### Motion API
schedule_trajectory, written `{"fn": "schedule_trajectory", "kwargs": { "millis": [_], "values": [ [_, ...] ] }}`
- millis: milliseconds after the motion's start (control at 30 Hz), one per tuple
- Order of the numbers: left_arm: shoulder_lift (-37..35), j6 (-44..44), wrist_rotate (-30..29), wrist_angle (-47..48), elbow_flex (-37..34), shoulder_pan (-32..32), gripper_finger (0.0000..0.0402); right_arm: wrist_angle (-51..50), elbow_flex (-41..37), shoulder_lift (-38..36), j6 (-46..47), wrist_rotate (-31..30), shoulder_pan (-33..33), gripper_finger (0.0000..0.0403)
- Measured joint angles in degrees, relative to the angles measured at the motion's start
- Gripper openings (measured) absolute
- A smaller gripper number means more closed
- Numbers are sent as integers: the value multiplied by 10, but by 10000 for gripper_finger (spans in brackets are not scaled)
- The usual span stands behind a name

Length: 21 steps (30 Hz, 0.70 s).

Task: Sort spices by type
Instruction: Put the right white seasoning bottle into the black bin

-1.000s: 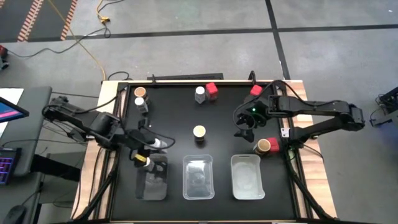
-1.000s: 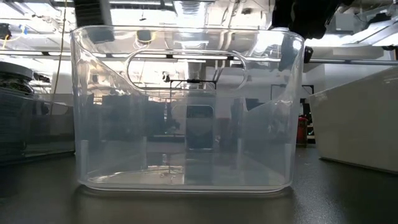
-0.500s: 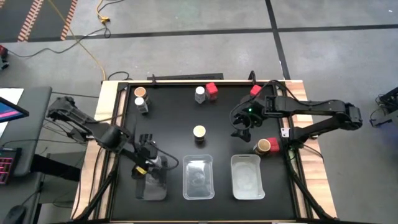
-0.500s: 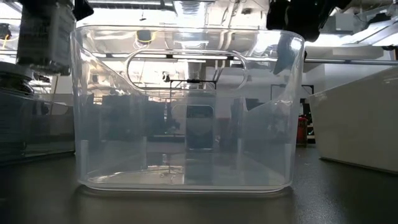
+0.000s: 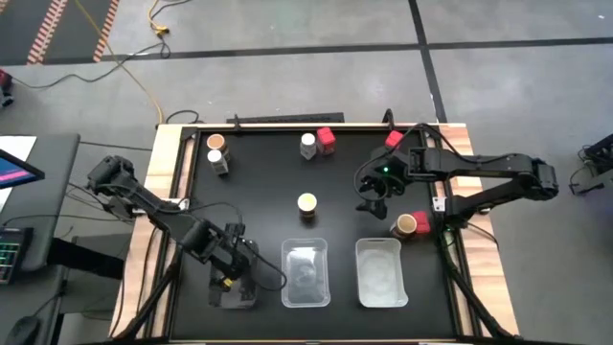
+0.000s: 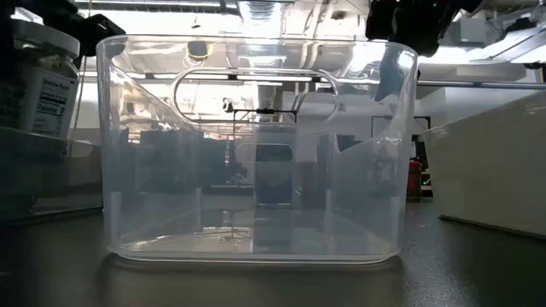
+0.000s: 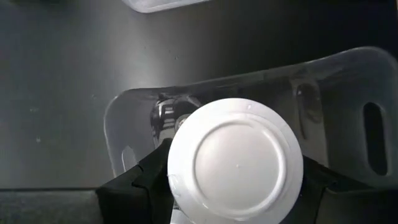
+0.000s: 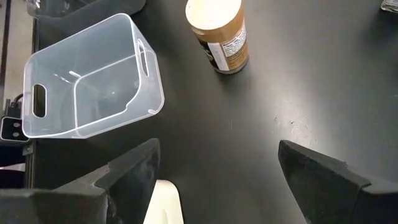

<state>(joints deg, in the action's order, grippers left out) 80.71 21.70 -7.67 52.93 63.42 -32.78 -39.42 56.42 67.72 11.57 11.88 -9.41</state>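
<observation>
Gripping a white-capped jar (image 7: 235, 160) in the left gripper (image 5: 230, 271), jaws clamped on its sides, hovering over the leftmost clear tray (image 7: 348, 81) at the table's seven o'clock. Showing a printed label on that jar in the low view, too small for reading. Hanging at three o'clock with the right gripper (image 5: 374, 196), jaws wide apart, holding nothing. Standing near it: a tan-lidded jar (image 8: 219, 32), round, labelled, lettering unreadable, beside an empty clear tray (image 8: 93, 78) with rounded corners.
</observation>
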Motion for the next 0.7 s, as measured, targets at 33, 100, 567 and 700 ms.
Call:
{"fn": "schedule_trajectory", "kwargs": {
  "millis": [33, 100, 567, 700],
  "values": [
    [2, 0, -4, 0, 0, -1, 204, 0, 0, 0, 0, 0, 0, 353],
    [4, 0, -9, -2, 0, -3, 204, 0, 0, 0, 0, 0, 0, 353],
    [3, 16, 90, -12, 1, -3, 204, 0, 0, 0, 6, 0, 0, 353],
    [2, 15, 90, 8, 1, 0, 204, 0, 0, 0, 6, 0, 0, 353]
  ]
}}
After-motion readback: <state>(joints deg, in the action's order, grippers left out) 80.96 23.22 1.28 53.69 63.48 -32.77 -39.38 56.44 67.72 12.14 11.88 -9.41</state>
